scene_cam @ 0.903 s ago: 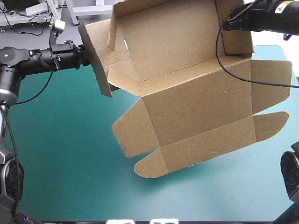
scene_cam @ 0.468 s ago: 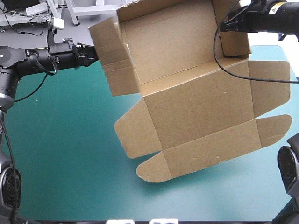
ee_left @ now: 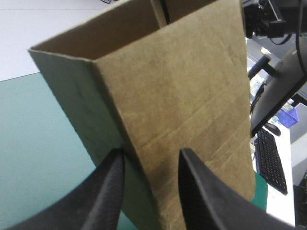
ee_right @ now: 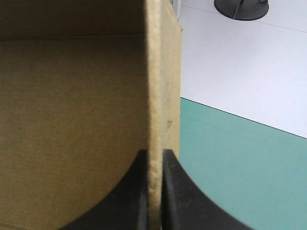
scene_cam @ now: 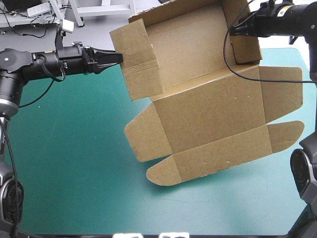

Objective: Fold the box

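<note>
While holding box [scene_cam: 208, 106] over far edge of tabletop [scene_cam: 74, 173], clamping right gripper [ee_right: 153, 152] on its right wall; holding parted left gripper [ee_left: 151, 153] outside its left corner.

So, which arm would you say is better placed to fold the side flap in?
Left, probably: the left gripper has its open jaws outside the folded edge of the side flap of the box; the right gripper is clamped on the opposite wall.
</note>
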